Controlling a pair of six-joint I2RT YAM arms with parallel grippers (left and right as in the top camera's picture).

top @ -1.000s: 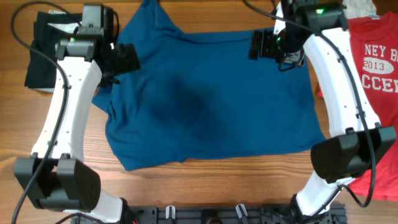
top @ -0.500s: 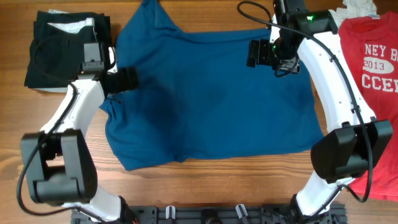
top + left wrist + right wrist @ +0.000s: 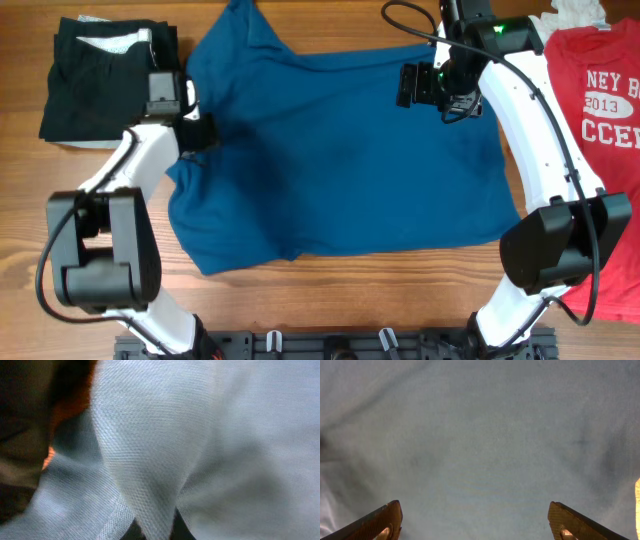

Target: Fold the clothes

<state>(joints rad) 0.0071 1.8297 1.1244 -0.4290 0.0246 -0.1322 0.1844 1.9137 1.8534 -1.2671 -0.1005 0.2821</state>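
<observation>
The dark-blue shirt [image 3: 340, 170] lies spread flat across the middle of the table. My left gripper [image 3: 205, 133] is at its left edge, shut on a pinched ridge of the blue fabric [image 3: 150, 460], which rises between the jaws [image 3: 159, 532] in the left wrist view. My right gripper [image 3: 408, 85] hovers over the shirt's upper right part, open, with only flat blue cloth [image 3: 480, 435] under it. Its fingertips [image 3: 387, 520] stand far apart with nothing between them [image 3: 480, 525].
A folded black garment [image 3: 95, 80] lies at the back left, beside the left arm. A red T-shirt with white lettering [image 3: 605, 110] lies along the right edge, with a white piece [image 3: 575, 12] behind it. Bare wood table [image 3: 400, 290] shows along the front.
My left gripper came down to the shirt's left edge and shut on the fabric. The right gripper dipped slightly early on, then held still, open.
</observation>
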